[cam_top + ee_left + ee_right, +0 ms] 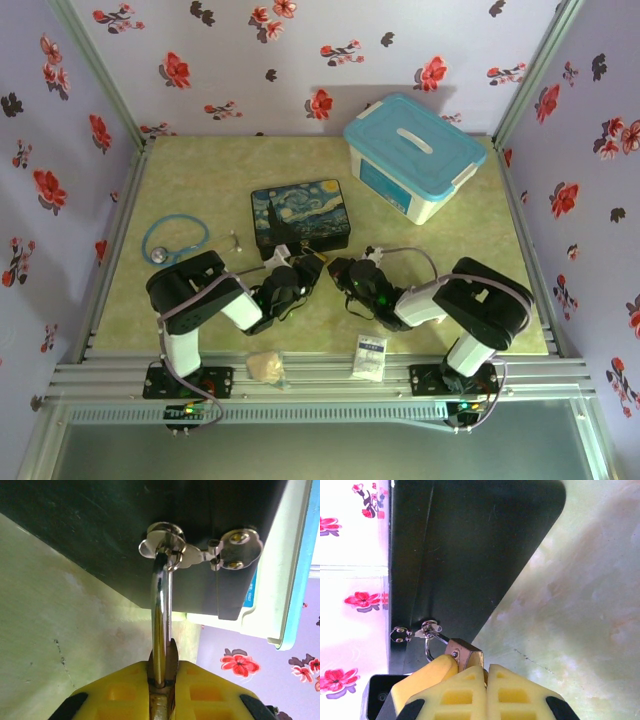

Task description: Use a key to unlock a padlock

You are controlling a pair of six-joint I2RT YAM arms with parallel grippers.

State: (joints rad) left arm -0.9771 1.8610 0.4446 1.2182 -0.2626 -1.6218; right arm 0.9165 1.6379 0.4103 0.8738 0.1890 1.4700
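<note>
- The padlock (467, 655) hung by its shackle (161, 625) from the clasp (200, 555) on the painted tin (300, 215), at the tin's near side.
- Left jaws were clamped shut on the padlock's body.
- Right jaws were pressed shut, tips right at the brass body; couldn't tell if the key sat between them.
- Risk, imo: a thin key pinched like that could twist or slip if it met the keyhole off-line, knocking the lock askew.

No text is legible, even on the white packet (369, 356).
</note>
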